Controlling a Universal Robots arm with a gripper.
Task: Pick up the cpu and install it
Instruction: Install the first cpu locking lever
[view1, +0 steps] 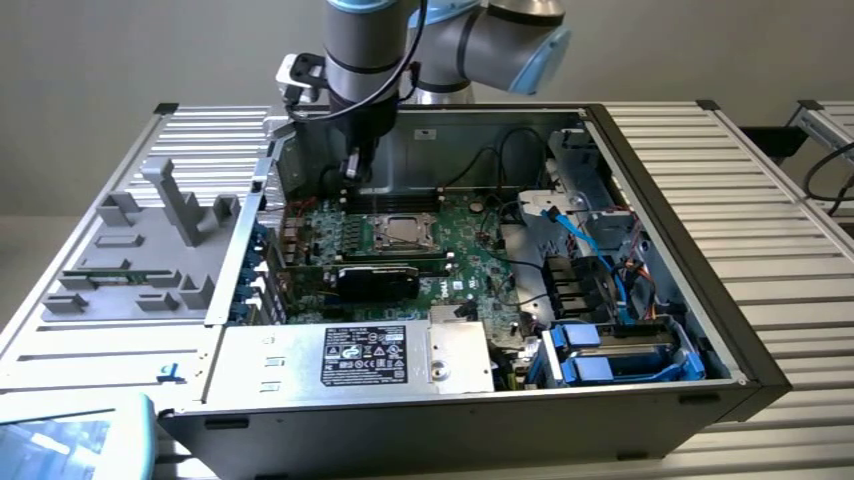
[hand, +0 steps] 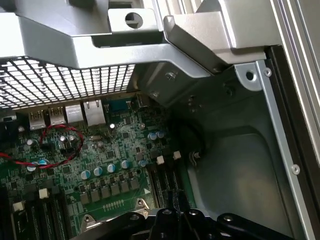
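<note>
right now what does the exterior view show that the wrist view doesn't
The exterior view gives the overview: the cpu sitting in the socket, the labelled silver box, blue cables and a grey fixture tray beside the case. The wrist view gives the close-up: rear ports, a vent grille and a twisted red-and-black wire. Both share the green motherboard, the memory slots and the shut gripper near the case's back wall.
</note>
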